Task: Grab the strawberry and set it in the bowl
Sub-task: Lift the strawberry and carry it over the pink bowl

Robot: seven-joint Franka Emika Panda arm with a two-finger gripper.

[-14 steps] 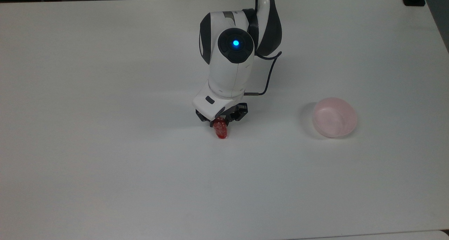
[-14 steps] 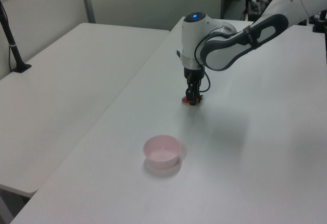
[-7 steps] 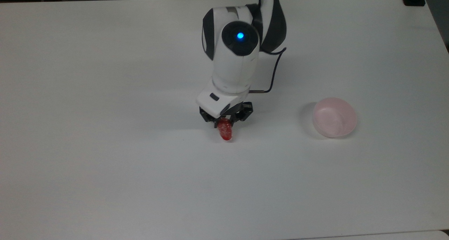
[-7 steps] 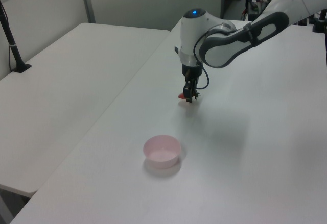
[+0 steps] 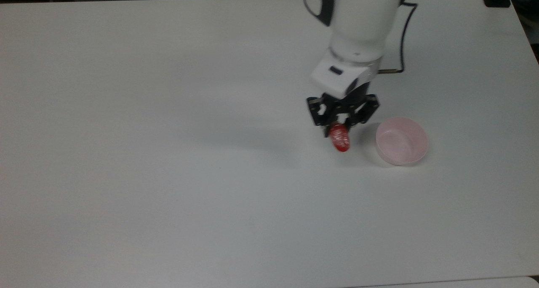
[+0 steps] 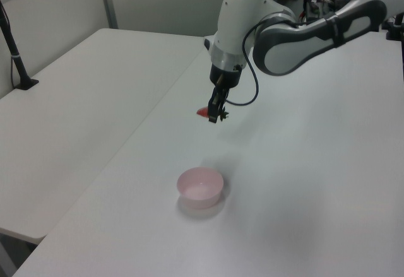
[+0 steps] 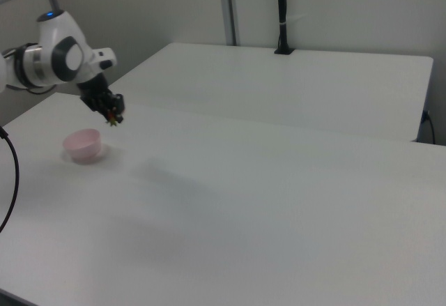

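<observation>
So the gripper (image 5: 338, 127) is closed on the strawberry (image 5: 339, 139), fingers pinching its top end w/ the red body sticking out below the tips toward the top view's bottom. Berry is off the table (image 5: 168, 174), held in the air: left view shows it (image 6: 203, 111) clear of the surface, poking out to the left view's left of the gripper (image 6: 214, 117), a bit of green cap on the other side of the fingers. Bowl (image 5: 401, 140) sits on the table just to the top view's right of the berry, near but not touching; berry isn't over the rim. In left view the bowl (image 6: 200, 186) is below the gripper in frame, apart from it. Right view: gripper (image 7: 112, 117) up above the table, just to the right view's right of and higher than the bowl (image 7: 83, 144); berry there is just a small bit of red and green cap at the fingertips. Arm (image 5: 358, 22) comes in from the top view's top edge, wrist pointing down.
</observation>
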